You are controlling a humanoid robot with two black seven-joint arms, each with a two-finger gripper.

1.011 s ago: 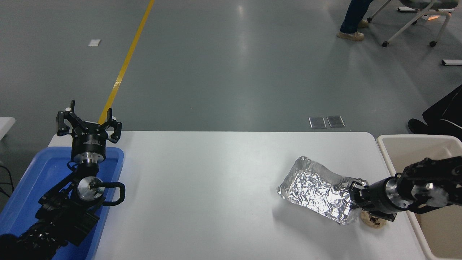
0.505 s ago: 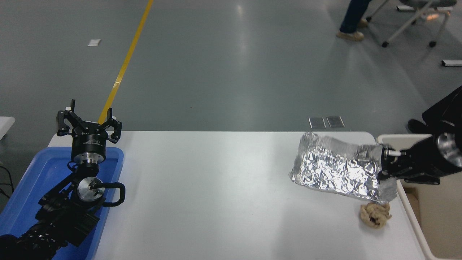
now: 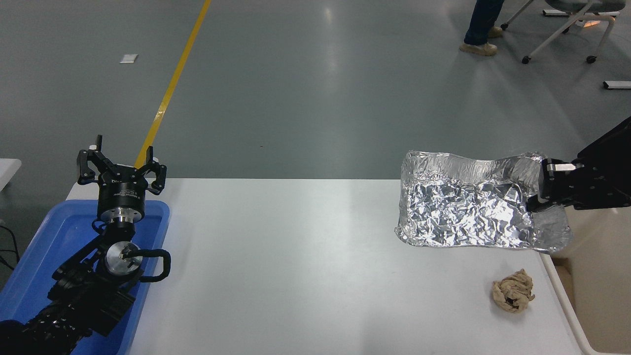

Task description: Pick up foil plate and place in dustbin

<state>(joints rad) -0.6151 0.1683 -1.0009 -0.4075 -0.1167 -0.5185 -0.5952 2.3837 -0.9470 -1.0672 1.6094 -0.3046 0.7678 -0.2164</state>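
We see a lab or test hall, wide grey polished floor, yellow floor line, wheeled chair, a person's legs standing far off, plain white table.

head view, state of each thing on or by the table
foil plate: lifted off the table, held by its right edge
right end effector: shut on the foil plate
left end effector: open, parked over the blue tray
paper ball: crumpled, lying on the table
dustbin: open-topped, mostly cut off
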